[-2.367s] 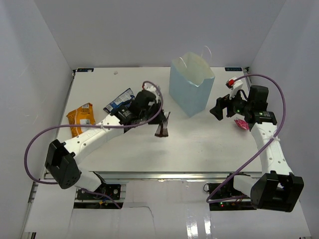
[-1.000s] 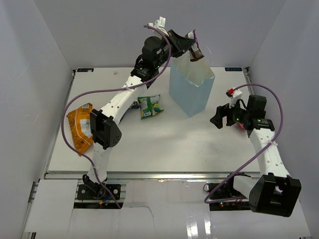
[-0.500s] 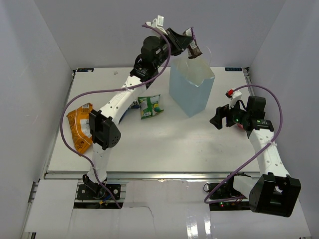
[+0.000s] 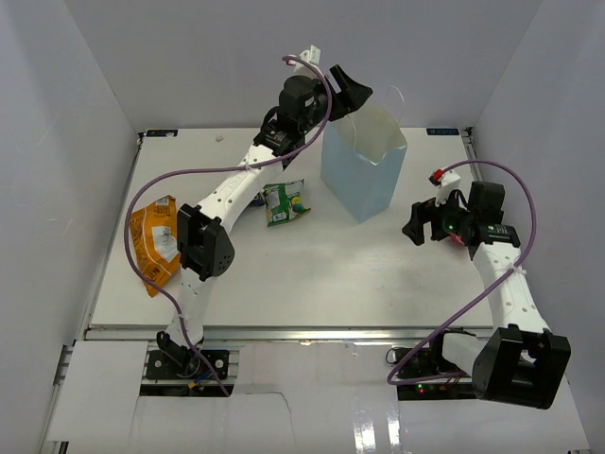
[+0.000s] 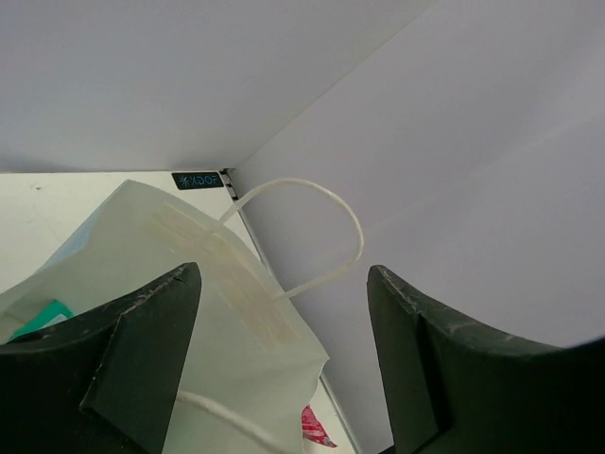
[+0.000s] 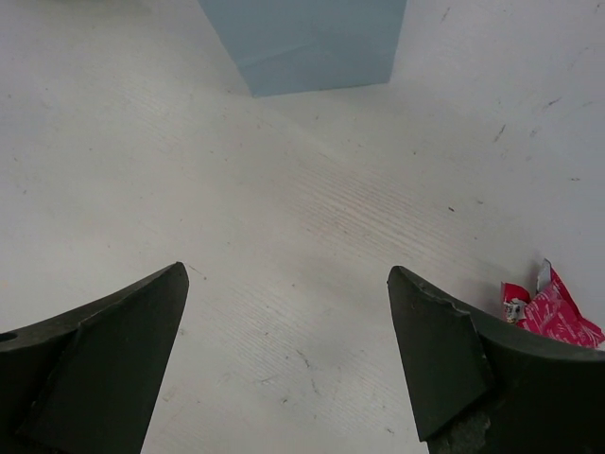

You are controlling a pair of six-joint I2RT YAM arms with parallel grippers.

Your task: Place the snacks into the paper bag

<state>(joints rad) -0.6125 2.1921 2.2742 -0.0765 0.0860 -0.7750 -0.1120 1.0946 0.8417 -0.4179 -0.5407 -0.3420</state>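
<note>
Finds the left gripper [image 4: 354, 92] raised over the open mouth of the paper bag [image 4: 362, 180], jaws wide, nothing between them. Probably sits that high to drop packets in past the rim and clear the thin loop handle [image 5: 333, 210]. Shows a teal corner [image 5: 43, 318] inside the bag, low against its white wall. Puts the bag upright at the far middle of the bench [image 4: 312, 284]. Has the right gripper [image 4: 417, 223] low, to the right of the bag, equally wide and empty, with a red packet [image 6: 553, 317] just beside its right finger. Leaves outside an orange chip bag [image 4: 156, 244] at the bench's left edge and a green-and-white packet [image 4: 284, 203] just right of the left arm [image 4: 232, 194]. Sees nothing across the bag's mouth but the handles.
</note>
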